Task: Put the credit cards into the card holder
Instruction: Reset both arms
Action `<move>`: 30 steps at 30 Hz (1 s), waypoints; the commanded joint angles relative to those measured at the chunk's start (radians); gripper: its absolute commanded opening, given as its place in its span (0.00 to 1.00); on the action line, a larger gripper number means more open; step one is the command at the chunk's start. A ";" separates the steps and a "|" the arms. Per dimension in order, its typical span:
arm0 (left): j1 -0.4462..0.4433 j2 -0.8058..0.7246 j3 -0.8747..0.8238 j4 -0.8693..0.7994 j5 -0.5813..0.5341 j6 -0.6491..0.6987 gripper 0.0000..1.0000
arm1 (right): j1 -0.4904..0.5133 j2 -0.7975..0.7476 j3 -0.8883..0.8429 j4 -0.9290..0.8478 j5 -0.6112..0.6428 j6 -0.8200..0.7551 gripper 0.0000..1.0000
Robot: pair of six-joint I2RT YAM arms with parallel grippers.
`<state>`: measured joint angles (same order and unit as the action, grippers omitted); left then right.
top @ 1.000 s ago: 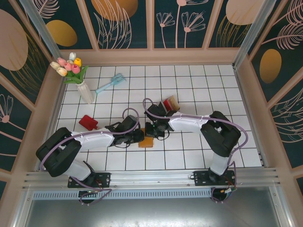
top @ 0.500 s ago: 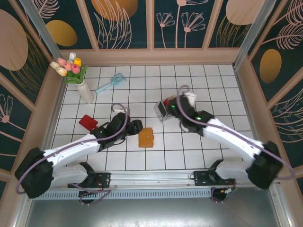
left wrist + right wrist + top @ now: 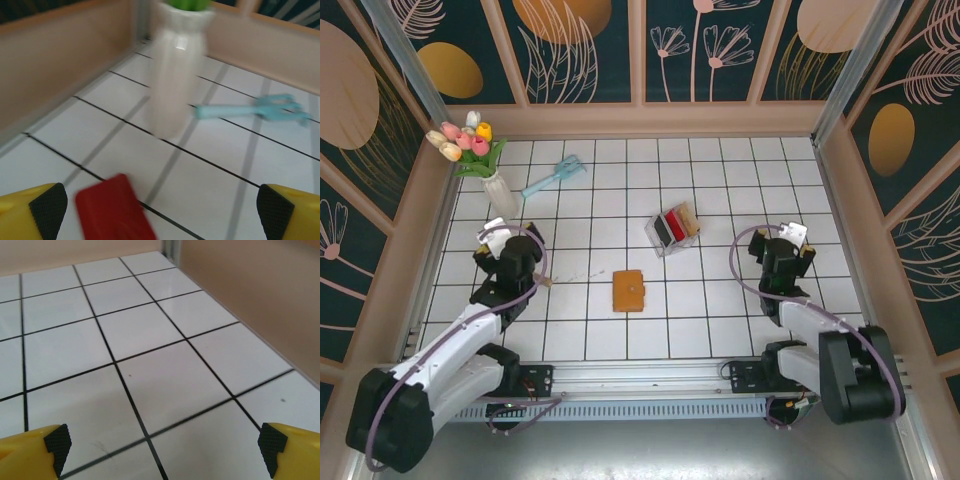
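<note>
Your left gripper (image 3: 161, 209) and right gripper (image 3: 165, 445) both gape wide and empty out at the sides, leaving clear access to the closed card holder (image 3: 628, 290) and credit cards (image 3: 673, 226).

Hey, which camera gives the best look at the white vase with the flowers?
The top external view: the vase stands whole and sharp there, with its tulips in full sight. The left wrist view catches the vase from close by, but blurred, and the flowers are cut off at the top edge.
</note>
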<state>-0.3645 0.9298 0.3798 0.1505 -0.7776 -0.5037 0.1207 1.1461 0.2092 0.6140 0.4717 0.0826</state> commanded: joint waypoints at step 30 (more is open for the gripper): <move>0.315 0.596 -0.169 1.179 0.434 0.399 0.99 | -0.136 0.395 0.017 0.644 -0.416 -0.061 0.99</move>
<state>-0.0559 1.5162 0.2100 1.2640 -0.3740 -0.0761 -0.0097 1.5417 0.2096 1.2407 0.0769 0.0040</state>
